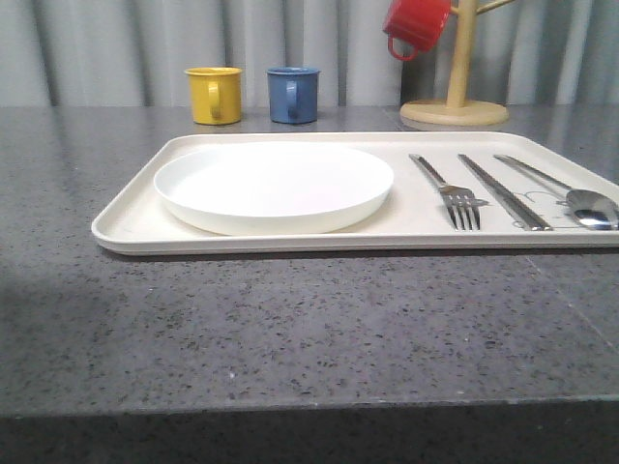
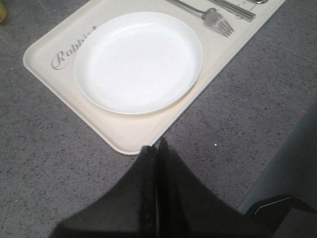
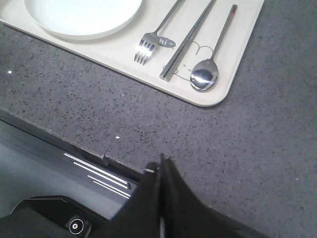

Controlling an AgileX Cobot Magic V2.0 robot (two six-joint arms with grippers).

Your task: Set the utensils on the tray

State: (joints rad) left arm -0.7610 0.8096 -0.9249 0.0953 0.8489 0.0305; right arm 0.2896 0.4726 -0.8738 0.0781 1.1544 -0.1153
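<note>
Tray: plate, fork, chopsticks, spoon aboard | my left pincer pressed together above counter | my right pincer likewise.

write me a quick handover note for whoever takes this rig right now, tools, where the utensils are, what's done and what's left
Left tool: shut, empty, above the dark table near the tray's corner.
Right tool: shut, empty, above the table edge, apart from the tray.
Large cream rectangular tray: holds the round shallow white plate on its left part; to the plate's right lie the silver four-tined fork, the slim metal chopsticks and the silver spoon, side by side.
Done: all four pieces sit on the tray.
Left: nothing seems to remain; check only.
</note>
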